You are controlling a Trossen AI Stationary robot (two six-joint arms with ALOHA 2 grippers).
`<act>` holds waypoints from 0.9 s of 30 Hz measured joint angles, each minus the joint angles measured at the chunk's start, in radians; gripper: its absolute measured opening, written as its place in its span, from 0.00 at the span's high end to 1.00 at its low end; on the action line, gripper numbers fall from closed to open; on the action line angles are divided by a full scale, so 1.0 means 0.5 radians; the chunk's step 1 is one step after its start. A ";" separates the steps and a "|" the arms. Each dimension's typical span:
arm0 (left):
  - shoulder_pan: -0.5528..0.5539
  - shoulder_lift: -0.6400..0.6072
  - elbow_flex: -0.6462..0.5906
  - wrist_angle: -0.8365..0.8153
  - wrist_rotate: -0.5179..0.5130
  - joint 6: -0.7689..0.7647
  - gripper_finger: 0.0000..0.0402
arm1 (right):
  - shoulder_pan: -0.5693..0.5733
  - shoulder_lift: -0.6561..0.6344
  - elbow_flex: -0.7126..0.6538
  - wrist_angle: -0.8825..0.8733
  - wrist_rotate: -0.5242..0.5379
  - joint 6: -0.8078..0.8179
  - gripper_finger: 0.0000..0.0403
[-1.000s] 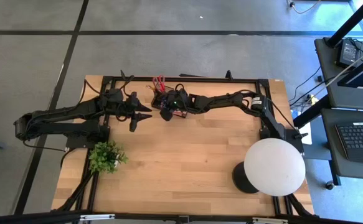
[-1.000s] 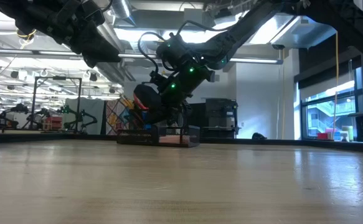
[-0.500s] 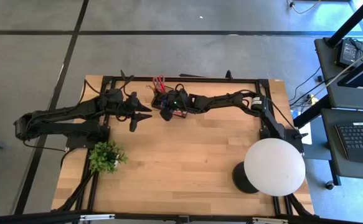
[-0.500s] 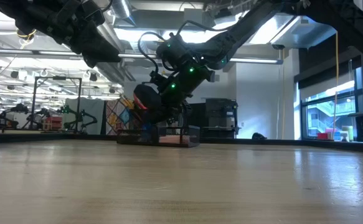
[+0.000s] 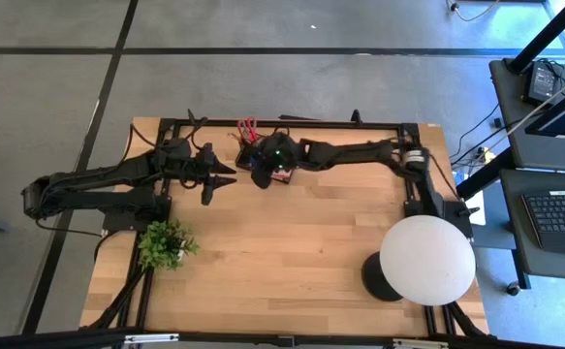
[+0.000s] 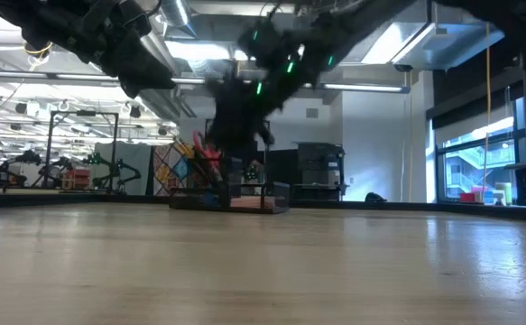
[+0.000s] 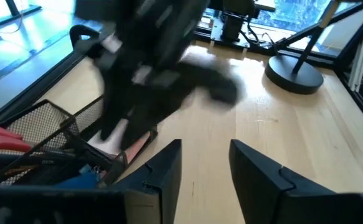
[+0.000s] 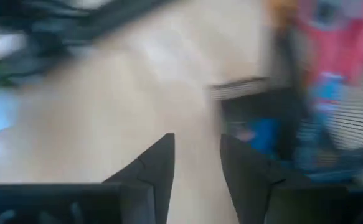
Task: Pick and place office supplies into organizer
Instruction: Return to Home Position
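The black mesh organizer (image 6: 244, 197) stands at the table's far middle, and it shows in the left wrist view (image 7: 50, 127) too. In it are red-handled scissors (image 5: 246, 126), a blue block (image 7: 81, 177) and a pink pad (image 7: 131, 140). My right gripper (image 8: 197, 155) hangs blurred above the organizer (image 5: 284, 177), open, with nothing between its fingers. My left gripper (image 7: 206, 163) waits open and empty just left of the organizer, above the table (image 5: 226, 181).
A green potted plant (image 5: 164, 242) stands near the left edge. A white globe lamp (image 5: 425, 260) on a round black base (image 5: 374, 276) stands at the near right. Bare wood lies across the table's middle and near side (image 5: 282, 262).
My right gripper has risen quickly from down in the organizer to above it and has tipped less steeply. The things in the organizer stay where they were.
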 joint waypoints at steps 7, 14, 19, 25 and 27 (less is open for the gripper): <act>0.003 -0.013 0.000 0.032 0.004 -0.061 0.68 | 0.123 -0.456 -0.039 -0.240 -0.510 -0.179 0.67; 0.005 -0.241 0.000 0.069 0.005 -0.002 0.68 | 0.232 -1.099 -0.629 -0.029 -0.184 -0.258 0.67; 0.005 -0.598 0.000 0.078 0.004 0.040 0.68 | 0.288 -1.590 -1.222 0.450 -0.186 -0.325 0.67; 0.005 -0.956 0.001 -0.055 -0.120 0.049 0.68 | 0.302 -2.067 -1.740 0.685 -0.180 -0.337 0.67; 0.005 -1.051 -0.003 -0.165 -0.193 0.018 0.68 | 0.277 -2.206 -1.869 0.624 -0.147 -0.428 0.67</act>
